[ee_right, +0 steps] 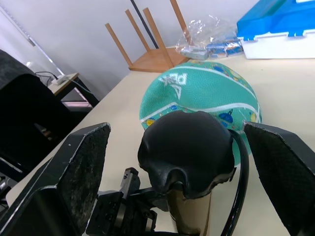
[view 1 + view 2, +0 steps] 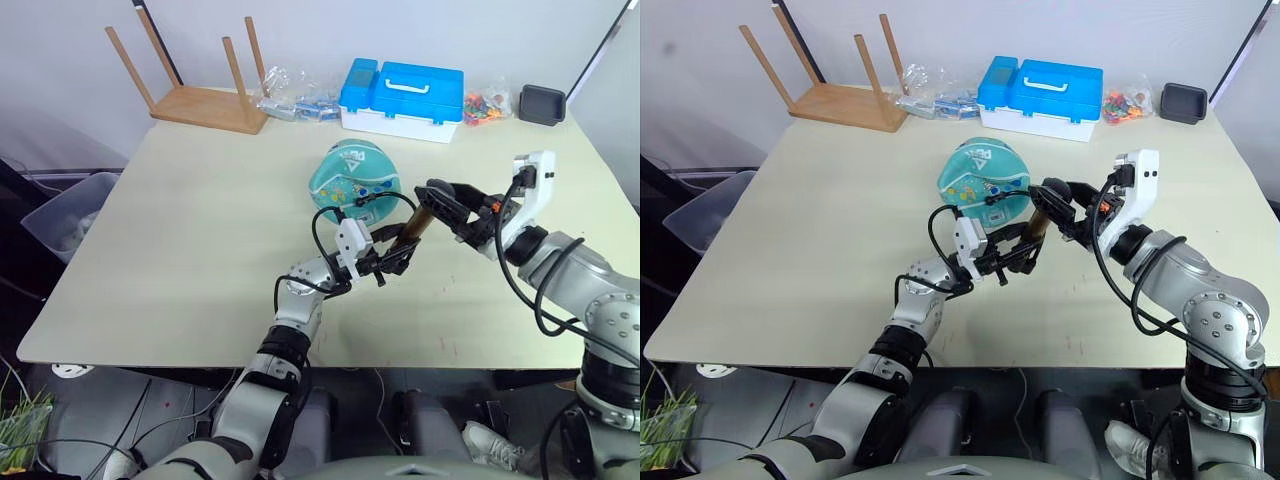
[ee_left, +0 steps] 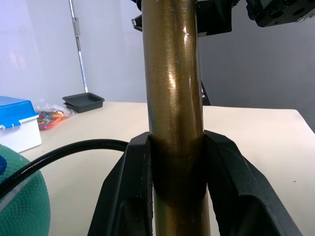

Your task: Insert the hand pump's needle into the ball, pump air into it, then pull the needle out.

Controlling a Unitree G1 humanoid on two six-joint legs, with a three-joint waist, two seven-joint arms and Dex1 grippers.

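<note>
1. Nearest the robot, the left gripper (image 2: 396, 256) has its jaws pinched on the lower part of the gold barrel of the hand pump (image 2: 412, 231), holding it tilted above the worktop (image 2: 180, 250), just in front of the ball.
2. The right gripper (image 2: 432, 195) is at the pump's black handle (image 1: 187, 150); its jaws are spread wide on either side of the handle and not touching it.
3. Just beyond, the ball (image 2: 352, 175) rests on the worktop, with the thin black hose (image 2: 368, 200) arching from the pump to its near side. Whether the needle is seated cannot be told.
4. To pump well, the right jaws should probably close squarely on the handle, then stroke along the barrel's axis while the left keeps the barrel from twisting or dragging the hose.
5. Farthest back, an overturned wooden stool (image 2: 205, 100) and a blue case (image 2: 405, 95) sit well clear of the work.
</note>
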